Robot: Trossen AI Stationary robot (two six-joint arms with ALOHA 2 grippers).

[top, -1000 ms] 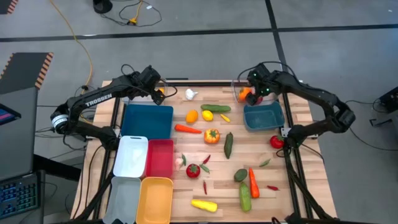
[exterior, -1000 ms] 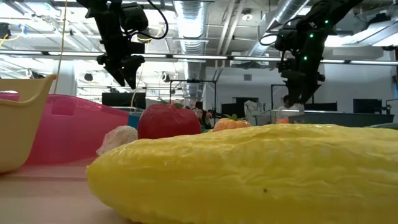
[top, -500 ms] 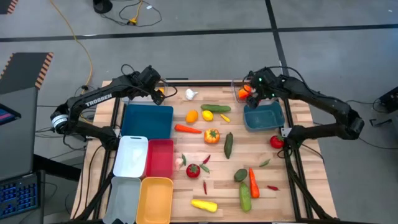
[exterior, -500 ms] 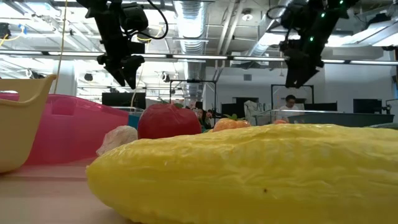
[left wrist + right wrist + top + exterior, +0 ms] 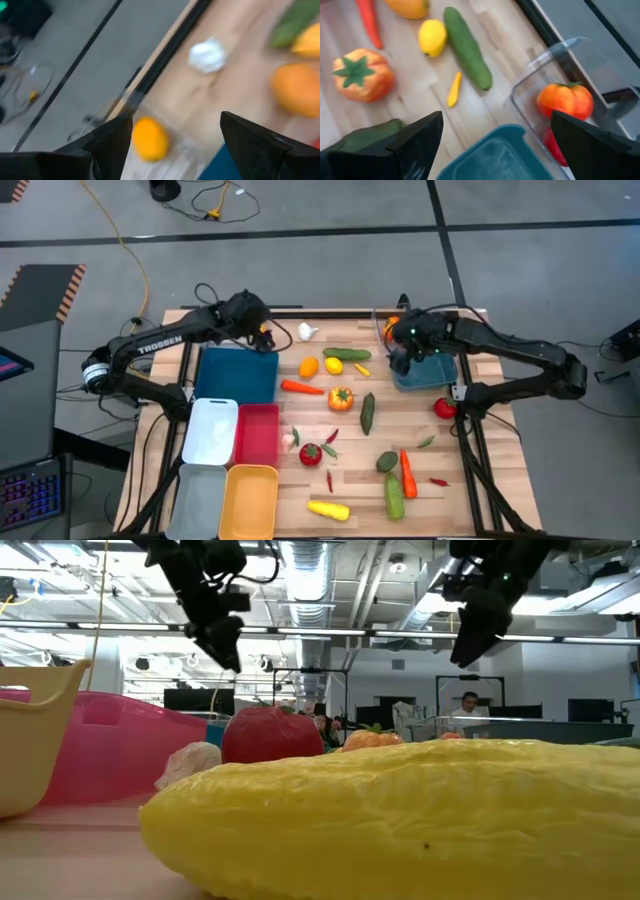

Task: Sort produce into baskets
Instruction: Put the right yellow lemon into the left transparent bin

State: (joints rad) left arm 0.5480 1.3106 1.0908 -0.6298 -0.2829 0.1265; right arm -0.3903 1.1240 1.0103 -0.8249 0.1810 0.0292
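Toy produce lies loose on the wooden table (image 5: 470, 450): a garlic (image 5: 307, 332), a cucumber (image 5: 347, 354), a lemon (image 5: 333, 365), a carrot (image 5: 301, 388), a red tomato (image 5: 310, 453), a yellow squash (image 5: 328, 509). My left gripper (image 5: 262, 332) hovers open and empty at the far left, above a clear bin (image 5: 172, 150) that holds an orange fruit (image 5: 149, 139). My right gripper (image 5: 398, 358) hovers open and empty by the teal bin's (image 5: 425, 368) left edge. Beyond it, the far right clear bin (image 5: 555, 50) holds an orange pepper (image 5: 565, 101).
A dark blue bin (image 5: 238, 372), a white bin (image 5: 212, 430), a red bin (image 5: 258, 432), a grey-blue bin (image 5: 198, 495) and a yellow bin (image 5: 250, 498) stand along the left side. A red tomato (image 5: 445, 408) lies by the right edge. The yellow squash (image 5: 400, 810) fills the low view's foreground.
My right gripper has risen from the far right clear bin and gone toward the table's near left, to the teal bin's left edge; the orange pepper stays in the clear bin. My left gripper has shifted a little toward the table's right.
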